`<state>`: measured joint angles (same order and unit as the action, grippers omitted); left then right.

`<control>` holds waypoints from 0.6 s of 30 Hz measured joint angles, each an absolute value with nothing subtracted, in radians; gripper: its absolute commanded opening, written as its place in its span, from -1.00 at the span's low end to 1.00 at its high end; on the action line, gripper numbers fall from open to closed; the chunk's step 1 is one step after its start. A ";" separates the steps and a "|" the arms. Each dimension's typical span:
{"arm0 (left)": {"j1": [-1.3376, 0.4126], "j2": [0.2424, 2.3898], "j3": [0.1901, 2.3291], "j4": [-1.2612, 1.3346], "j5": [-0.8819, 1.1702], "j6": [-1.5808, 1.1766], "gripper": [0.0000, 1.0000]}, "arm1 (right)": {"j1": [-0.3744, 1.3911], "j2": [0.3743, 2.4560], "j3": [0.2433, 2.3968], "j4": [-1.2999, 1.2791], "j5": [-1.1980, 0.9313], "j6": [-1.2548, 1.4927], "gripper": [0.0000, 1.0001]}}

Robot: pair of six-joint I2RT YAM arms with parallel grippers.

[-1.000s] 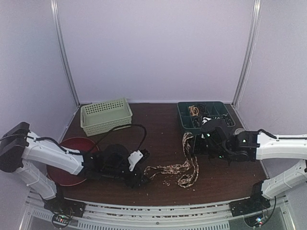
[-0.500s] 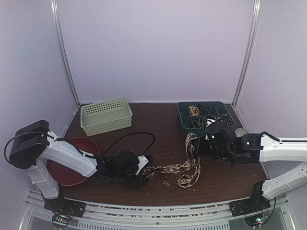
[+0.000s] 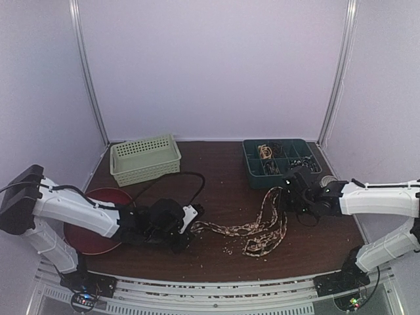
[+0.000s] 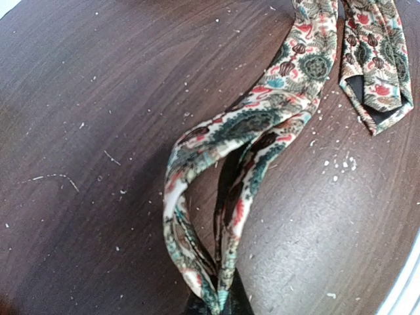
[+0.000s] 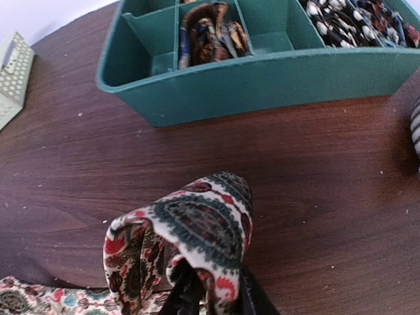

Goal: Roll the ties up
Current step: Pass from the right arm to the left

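A paisley tie [image 3: 243, 230] lies in loose folds across the middle of the dark table. My left gripper [image 3: 191, 226] is low over the table at the tie's left end. In the left wrist view the tie [image 4: 262, 125] narrows into a fold pinched between my shut jaws [image 4: 220, 305], and a pointed end lies flat at top right. My right gripper [image 3: 283, 200] holds the other end raised off the table. In the right wrist view a fold of the tie [image 5: 197, 223] arches up from between my dark fingers [image 5: 252, 298], which still grip the cloth.
A green divided tray [image 3: 252, 172] stands behind the right gripper, with rolled ties [image 5: 210, 29] in its compartments. A pale slotted basket [image 3: 144, 157] sits at back left and a red plate [image 3: 102, 197] under the left arm. Pale crumbs are scattered on the table.
My left gripper has closed on the tie's left end. The right gripper has shifted right, drawing the tie's raised loop with it, and its jaws have loosened slightly.
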<state>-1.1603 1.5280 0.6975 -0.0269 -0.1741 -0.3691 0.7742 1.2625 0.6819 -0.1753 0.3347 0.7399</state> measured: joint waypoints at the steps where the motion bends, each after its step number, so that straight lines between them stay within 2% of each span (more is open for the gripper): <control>1: -1.159 1.519 0.711 -0.051 -0.173 -0.374 -1.00 | 0.758 1.280 0.682 -0.178 0.336 0.734 -0.51; 10: -1.091 1.430 0.893 -0.279 -0.073 -0.407 -1.00 | 0.664 1.397 0.696 -0.216 0.405 0.730 -0.15; 18: -0.989 1.345 1.024 -0.377 0.037 -0.460 -1.00 | 0.660 1.366 0.738 -0.278 0.403 0.734 0.03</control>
